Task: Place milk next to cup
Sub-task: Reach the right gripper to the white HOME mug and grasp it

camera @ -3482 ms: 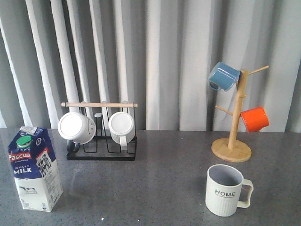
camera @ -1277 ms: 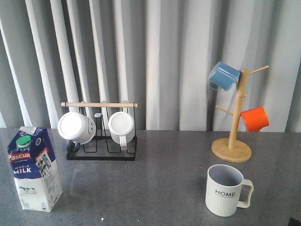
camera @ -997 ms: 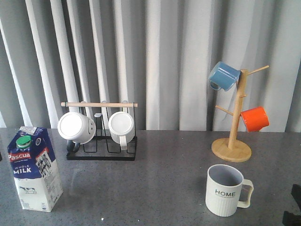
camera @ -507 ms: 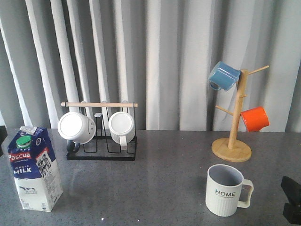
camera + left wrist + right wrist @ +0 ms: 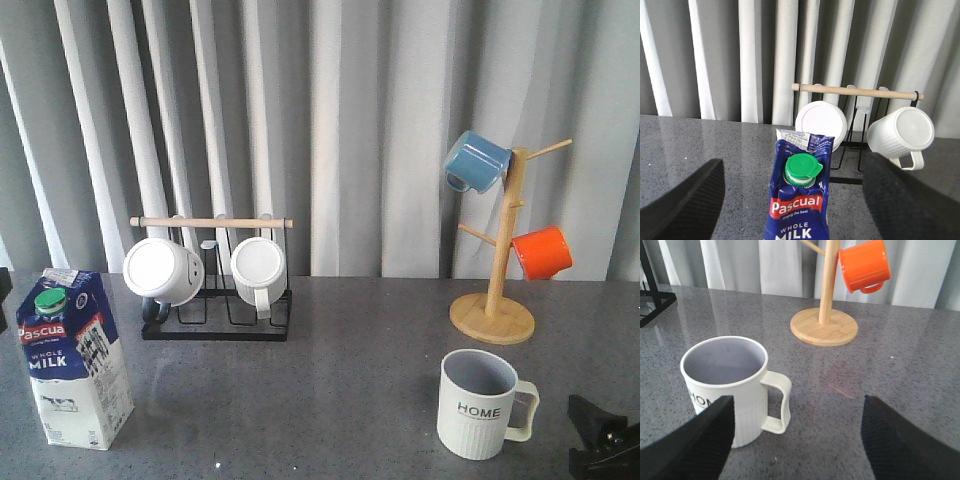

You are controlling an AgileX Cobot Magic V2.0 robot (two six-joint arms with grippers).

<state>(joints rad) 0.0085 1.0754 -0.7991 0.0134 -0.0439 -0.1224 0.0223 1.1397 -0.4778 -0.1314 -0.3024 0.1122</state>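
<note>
Milk [image 5: 799, 200], between open left end effector [image 5: 795, 210]

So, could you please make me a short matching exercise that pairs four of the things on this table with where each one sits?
Things:
1. milk
2. cup
3. blue mug
4. orange mug

Places:
A. lower peg of the wooden mug tree
B. near left part of the table, upright
C. top peg of the wooden mug tree
D. near right part of the table, in front of the mug tree's base

Pairs: 1-B, 2-D, 3-C, 4-A
</note>
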